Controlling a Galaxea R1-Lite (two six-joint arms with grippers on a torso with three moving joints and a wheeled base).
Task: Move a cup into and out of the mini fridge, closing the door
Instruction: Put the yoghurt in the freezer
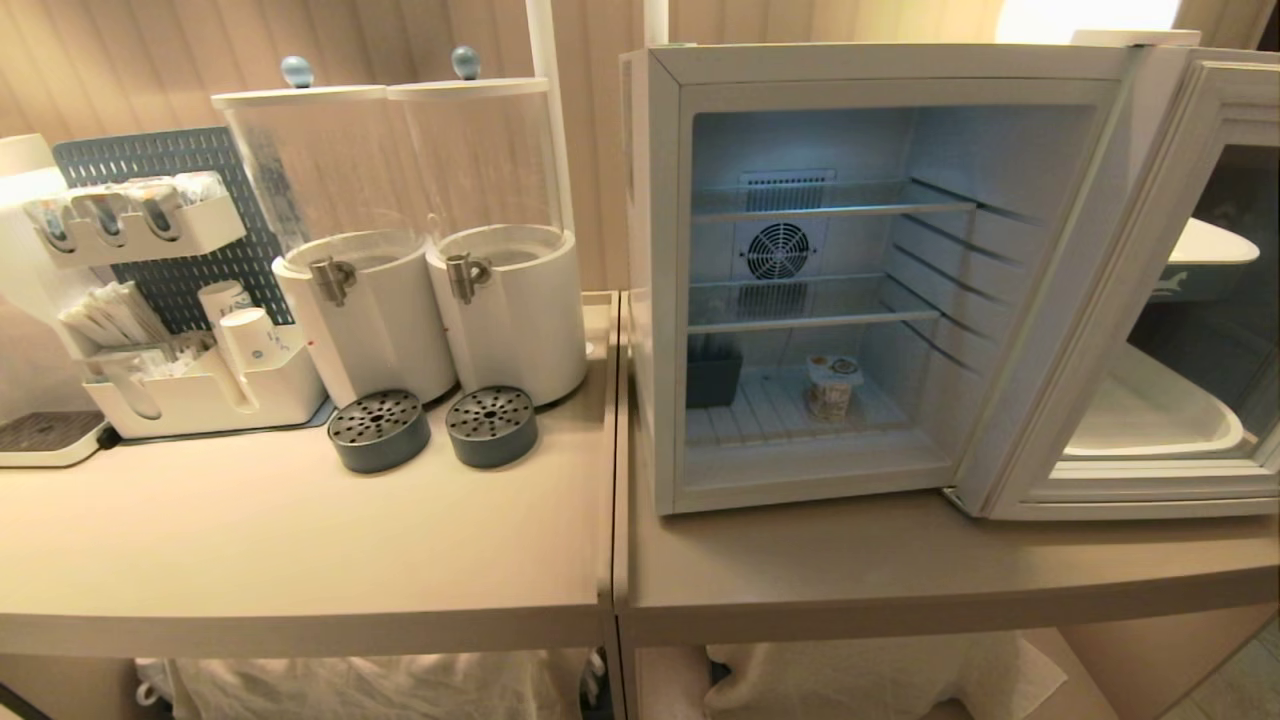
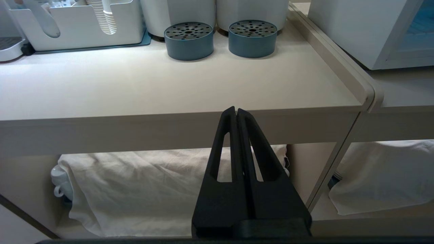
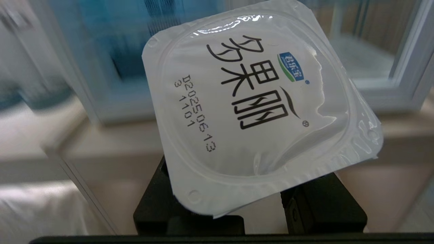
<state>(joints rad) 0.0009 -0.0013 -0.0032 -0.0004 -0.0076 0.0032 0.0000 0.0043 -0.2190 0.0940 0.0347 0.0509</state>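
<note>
Foil-lidded cup (image 3: 257, 112) held before open-doored white mini fridge (image 1: 660, 280)

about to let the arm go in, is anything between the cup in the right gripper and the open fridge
Nothing visible blocks it. The door is swung wide open, and the right gripper holds the sealed cup out in front of the mini fridge. Inside, another cup already stands on the bottom shelf.

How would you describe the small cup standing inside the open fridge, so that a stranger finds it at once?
Look into the white mini fridge on the right counter, whose door stands open to the right. Below both glass shelves, on the floor, stands a small sealed cup. It is pale and patterned, unlike the dark box to its left.
</note>
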